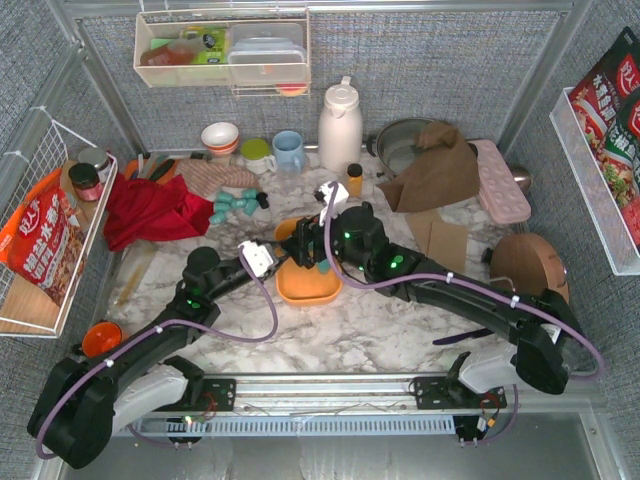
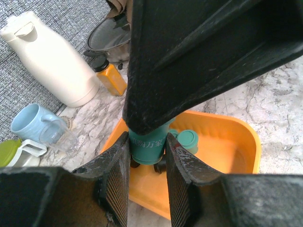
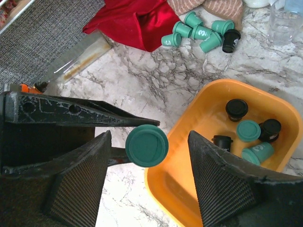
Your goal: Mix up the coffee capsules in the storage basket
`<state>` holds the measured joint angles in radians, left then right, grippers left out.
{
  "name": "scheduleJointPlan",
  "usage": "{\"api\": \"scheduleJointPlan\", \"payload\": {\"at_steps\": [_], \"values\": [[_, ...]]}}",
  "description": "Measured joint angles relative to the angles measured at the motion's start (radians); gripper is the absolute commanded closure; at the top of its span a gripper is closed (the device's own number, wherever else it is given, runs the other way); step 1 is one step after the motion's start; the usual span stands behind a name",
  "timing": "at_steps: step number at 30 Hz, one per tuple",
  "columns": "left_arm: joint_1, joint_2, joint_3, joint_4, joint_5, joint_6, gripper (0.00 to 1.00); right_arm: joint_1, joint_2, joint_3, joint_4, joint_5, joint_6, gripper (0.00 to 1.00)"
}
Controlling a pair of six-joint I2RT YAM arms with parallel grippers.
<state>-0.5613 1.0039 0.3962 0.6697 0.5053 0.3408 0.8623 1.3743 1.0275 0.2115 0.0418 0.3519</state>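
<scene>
The orange storage basket (image 1: 310, 290) lies mid-table and holds several teal and black capsules (image 3: 248, 130). My left gripper (image 2: 147, 140) is shut on a teal capsule (image 2: 147, 147) and holds it over the basket's (image 2: 215, 163) near-left edge. My right gripper (image 3: 149, 135) is open, one finger on each side of that same capsule (image 3: 147, 145) without touching it. The left fingers (image 3: 94, 116) reach in from the left in the right wrist view. A loose cluster of teal capsules and one black one (image 3: 201, 30) lies on the marble beyond the basket (image 3: 208, 113). It also shows in the top view (image 1: 235, 205).
A red cloth (image 1: 150, 212) lies left of the loose capsules. A white thermos (image 1: 340, 125), a small amber bottle (image 1: 354, 180), a blue mug (image 1: 288, 150) and a glass stand behind the basket. A brown bag (image 1: 437, 170), a pink tray (image 1: 500, 180) and a wooden disc (image 1: 528, 262) are to the right.
</scene>
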Motion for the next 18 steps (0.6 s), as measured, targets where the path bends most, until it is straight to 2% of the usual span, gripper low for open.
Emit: {"api": "scheduleJointPlan", "payload": {"at_steps": [14, 18], "values": [[-0.008, 0.000, 0.008, -0.021, 0.021, 0.018, 0.78, 0.001, 0.042, 0.026, -0.006, -0.033, 0.000, 0.50], [-0.010, 0.000, 0.008, -0.025, 0.021, 0.018, 0.78, 0.000, 0.048, 0.029, -0.014, -0.042, 0.000, 0.51]]}}
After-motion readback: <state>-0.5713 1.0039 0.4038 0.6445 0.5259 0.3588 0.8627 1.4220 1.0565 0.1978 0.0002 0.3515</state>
